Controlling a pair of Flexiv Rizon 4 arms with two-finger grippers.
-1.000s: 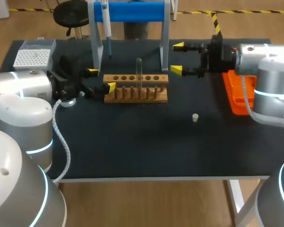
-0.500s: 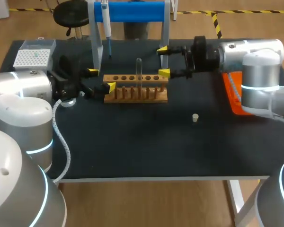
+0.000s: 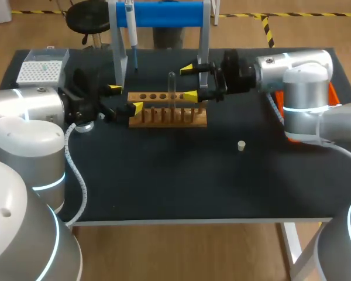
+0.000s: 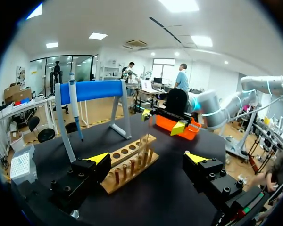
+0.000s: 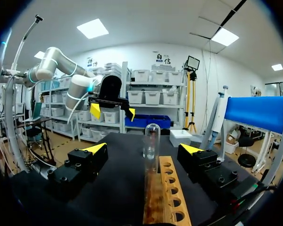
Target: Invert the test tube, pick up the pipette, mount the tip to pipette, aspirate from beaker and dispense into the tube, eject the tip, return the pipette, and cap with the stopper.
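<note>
A clear test tube (image 3: 171, 86) stands rounded end up in the wooden rack (image 3: 167, 110) at mid-table. My right gripper (image 3: 189, 82) is open just right of the tube, yellow tips level with it, not touching. From the right wrist the tube (image 5: 151, 140) rises just ahead of the open gripper (image 5: 143, 149), in line with its gap, over the rack (image 5: 166, 190). My left gripper (image 3: 124, 98) is open at the rack's left end; its wrist view shows the gripper (image 4: 147, 157) empty before the rack (image 4: 129, 164). The pipette (image 3: 131, 29) hangs on the blue stand. A small stopper (image 3: 241, 146) lies on the mat.
A white tip box (image 3: 40, 71) sits at the back left corner. An orange tray (image 3: 333, 93) is mostly hidden behind my right arm. The blue stand's legs (image 3: 203, 52) rise just behind the rack. The dark mat (image 3: 175, 175) in front of the rack holds only the stopper.
My right arm has swung left from the orange tray to the rack, bringing its open fingers close to the test tube. The left arm has stayed put.
</note>
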